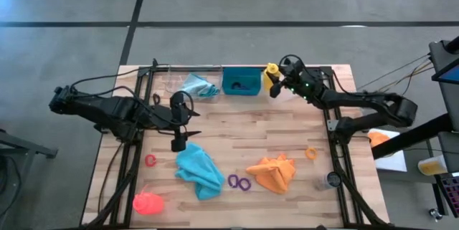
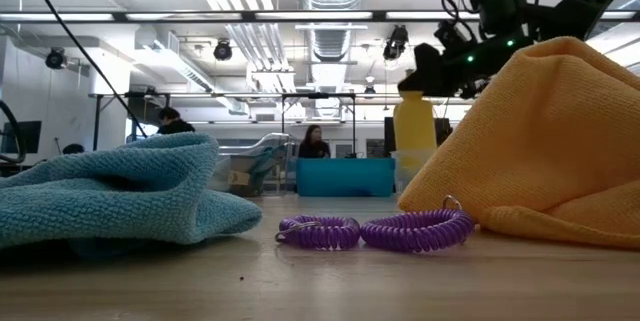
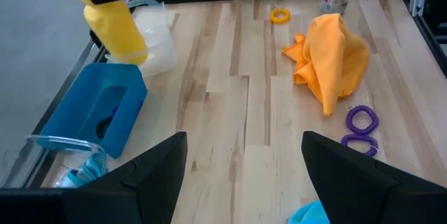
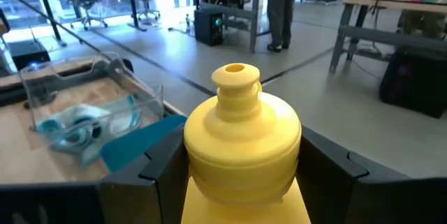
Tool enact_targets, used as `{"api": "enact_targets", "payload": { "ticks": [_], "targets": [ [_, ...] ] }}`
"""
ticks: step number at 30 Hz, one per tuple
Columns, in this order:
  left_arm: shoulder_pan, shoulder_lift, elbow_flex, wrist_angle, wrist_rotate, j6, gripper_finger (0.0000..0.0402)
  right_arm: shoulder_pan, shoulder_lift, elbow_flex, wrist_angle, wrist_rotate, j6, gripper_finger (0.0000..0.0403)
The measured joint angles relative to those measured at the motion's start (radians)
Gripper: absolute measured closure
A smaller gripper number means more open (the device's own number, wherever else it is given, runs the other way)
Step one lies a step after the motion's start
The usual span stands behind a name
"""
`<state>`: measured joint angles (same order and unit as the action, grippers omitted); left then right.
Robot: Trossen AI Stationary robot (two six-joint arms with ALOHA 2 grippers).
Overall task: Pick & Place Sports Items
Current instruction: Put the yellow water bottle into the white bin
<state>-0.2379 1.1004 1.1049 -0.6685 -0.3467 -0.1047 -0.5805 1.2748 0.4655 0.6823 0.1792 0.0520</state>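
A yellow plastic bottle (image 1: 270, 76) is being gripped by the right gripper (image 1: 277, 81) at the upper centre, just right of the teal rectangular bin (image 1: 240, 82). A pale blue cloth (image 1: 199, 85) is being held in a clear plastic tray (image 4: 91, 98). The left gripper (image 1: 179, 137) is being kept spread, empty, over the tabletop (image 1: 237, 133).

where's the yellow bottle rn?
In the high view the yellow bottle is at the table's far edge, held in the right gripper, just right of the teal bin.
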Motion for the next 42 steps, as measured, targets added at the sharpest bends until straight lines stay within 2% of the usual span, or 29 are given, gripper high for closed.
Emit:
{"api": "enact_targets", "payload": {
  "ticks": [6, 9, 15, 31, 38, 42],
  "targets": [
    [0.0, -0.001, 0.001, 0.001, 0.0, -0.008, 0.0116, -0.002, 0.121, 0.026, 0.127, 0.08, -0.004, 0.0198],
    [0.0, -0.001, 0.001, 0.0, 0.001, -0.008, 0.0116, -0.014, 0.169, 0.047, 0.13, 0.134, -0.014, 0.0198],
    [0.0, -0.001, 0.001, -0.001, 0.001, -0.008, 0.0116, -0.036, 0.236, 0.077, 0.149, 0.161, -0.002, 0.0198],
    [0.0, -0.001, 0.001, -0.002, 0.001, -0.008, 0.0116, -0.035, 0.255, 0.079, 0.182, 0.19, 0.073, 0.0198],
    [0.0, -0.001, 0.002, -0.002, 0.003, -0.008, 0.0116, -0.035, 0.255, 0.079, 0.181, 0.19, 0.073, 0.0084],
    [0.0, -0.001, 0.002, -0.002, 0.003, -0.008, 0.0116, -0.035, 0.254, 0.079, 0.162, 0.189, 0.072, 0.0046]
  ]
}}
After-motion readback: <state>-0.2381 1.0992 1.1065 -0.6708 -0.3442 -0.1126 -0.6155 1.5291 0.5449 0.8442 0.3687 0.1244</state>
